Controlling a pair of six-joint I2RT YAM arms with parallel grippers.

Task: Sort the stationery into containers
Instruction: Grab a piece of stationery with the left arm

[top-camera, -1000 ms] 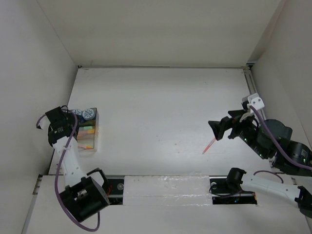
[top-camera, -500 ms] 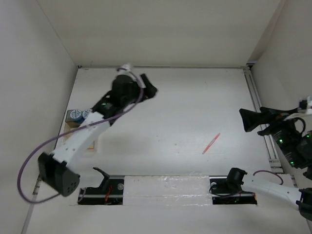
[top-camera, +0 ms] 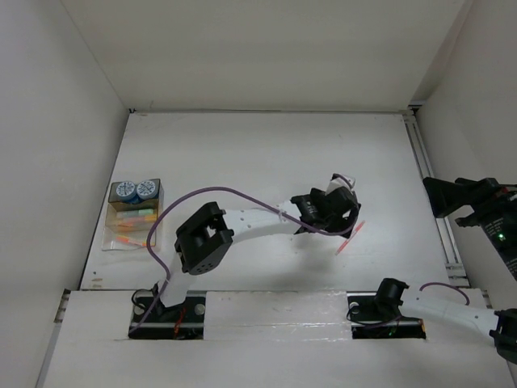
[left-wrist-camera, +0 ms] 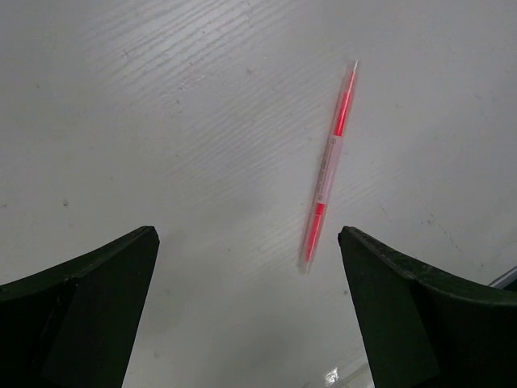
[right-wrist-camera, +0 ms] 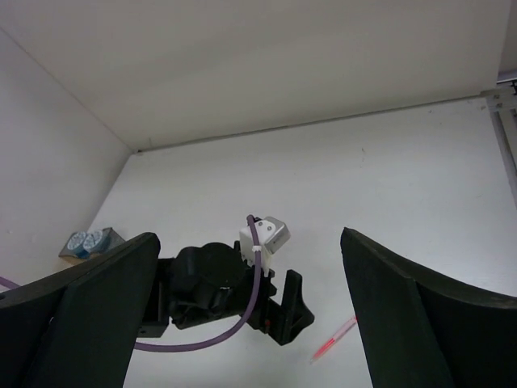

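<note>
Mid-table right: left jaws spread near pen [left-wrist-camera: 329, 162] | right jaws spread | tray [top-camera: 113, 234]: overhead, not left-wrist view

You have one orange-red pen [top-camera: 350, 237] lying flat and diagonal, well apart from the tray [top-camera: 110, 234]. Two blue-and-white cylinders [top-camera: 125, 191] stand side by side at its far end. Highlighters [top-camera: 137, 216] lie just nearer.

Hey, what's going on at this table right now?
Two robot arms are sorting stationery into a tray. The left arm is stretched across the table. The left gripper hangs open just above a thin orange-red pen that lies loose on the surface, not yet gripped. The right gripper is open and empty at the right edge. The tray on the left holds two blue-and-white cylinders and some colourful highlighters or pens.
</note>
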